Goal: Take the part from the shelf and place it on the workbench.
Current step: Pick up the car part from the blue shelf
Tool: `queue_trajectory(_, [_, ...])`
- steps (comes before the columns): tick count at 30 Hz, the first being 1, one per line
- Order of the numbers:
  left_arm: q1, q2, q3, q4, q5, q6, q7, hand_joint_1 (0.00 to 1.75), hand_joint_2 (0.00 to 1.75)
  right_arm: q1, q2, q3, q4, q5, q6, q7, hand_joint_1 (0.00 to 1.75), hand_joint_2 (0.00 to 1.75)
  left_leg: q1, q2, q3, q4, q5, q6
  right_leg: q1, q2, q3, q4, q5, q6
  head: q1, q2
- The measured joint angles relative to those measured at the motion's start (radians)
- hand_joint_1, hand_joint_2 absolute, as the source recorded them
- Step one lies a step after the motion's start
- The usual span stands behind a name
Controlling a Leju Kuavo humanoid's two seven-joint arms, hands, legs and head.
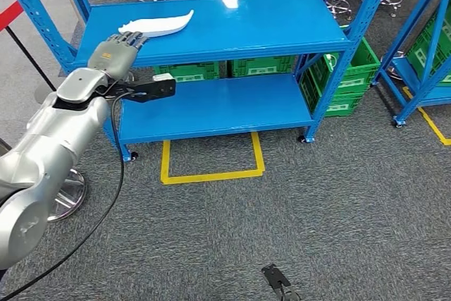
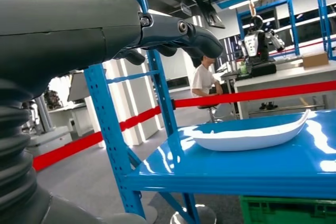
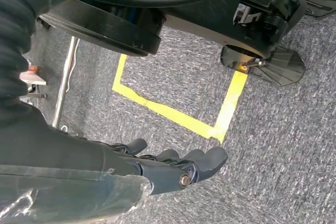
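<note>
A long white curved part (image 1: 159,25) lies on the top board of a blue steel shelf (image 1: 255,29), toward its 10 o'clock corner. The left robot hand (image 1: 118,51) reaches up to the shelf's front edge just below the part's near end, fingers (image 2: 186,32) stretched out and apart, holding nothing. Blue corner posts (image 2: 107,124) stand beside the hand. Green crates (image 1: 351,75) sit behind the lower board, and a yellow taped square (image 1: 213,163) marks the grey carpet in front. A red barrier band (image 2: 253,95) runs behind the shelf; beyond it a seated person (image 2: 204,80) and a white bench (image 2: 285,77). The right robot hand (image 3: 174,166) hangs over the carpet, fingers straight, empty
</note>
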Motion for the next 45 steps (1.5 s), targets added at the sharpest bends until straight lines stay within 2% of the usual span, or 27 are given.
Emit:
queue_trajectory(5, [0.011,-0.007,-0.009,0.003,0.019,0.006,0.029,0.0,1.75,0.0,0.002,0.0,0.0,0.002,0.0,0.002,0.0,1.75,0.0,0.0,0.0,0.0,0.0,0.0,0.0,0.0,0.0,0.0,0.0,0.0,0.0,0.0])
queue_trajectory(13, [0.078,-0.029,-0.009,0.01,0.041,0.058,0.111,0.0,1.75,0.002,0.003,-0.002,0.0,0.007,-0.003,0.011,0.0,1.75,0.0,0.0,0.0,0.0,0.0,0.0,0.0,0.0,0.0,0.0,0.0,0.0,0.0,0.0])
queue_trajectory(25, [0.09,-0.032,-0.009,0.014,0.042,0.063,0.122,0.0,1.75,0.003,0.003,-0.004,0.0,0.013,-0.006,0.012,0.0,1.75,0.0,0.0,0.0,0.0,0.0,0.0,0.0,0.0,0.0,0.0,0.0,0.0,0.0,0.0])
queue_trajectory(32, [0.095,-0.069,-0.009,0.021,0.039,0.053,0.125,0.0,1.75,0.008,0.003,-0.014,0.0,0.0,-0.011,0.001,0.0,1.75,0.0,0.0,0.0,0.0,0.0,0.0,0.0,0.0,0.0,0.0,0.0,0.0,0.0,0.0])
queue_trajectory(42, [0.097,-0.083,-0.009,0.024,0.039,0.053,0.125,0.0,1.75,0.011,0.003,-0.019,0.0,0.002,-0.011,0.0,0.0,1.75,0.0,0.0,0.0,0.0,0.0,0.0,0.0,0.0,-0.001,0.0,0.0,0.0,0.0,0.0])
queue_trajectory(45, [0.099,-0.087,-0.009,0.024,0.039,0.053,0.125,0.0,0.44,0.011,0.003,-0.02,0.0,0.004,-0.011,0.0,0.0,1.75,0.0,0.0,-0.001,0.0,0.0,0.0,0.0,0.0,-0.001,0.0,0.0,0.0,0.0,0.0])
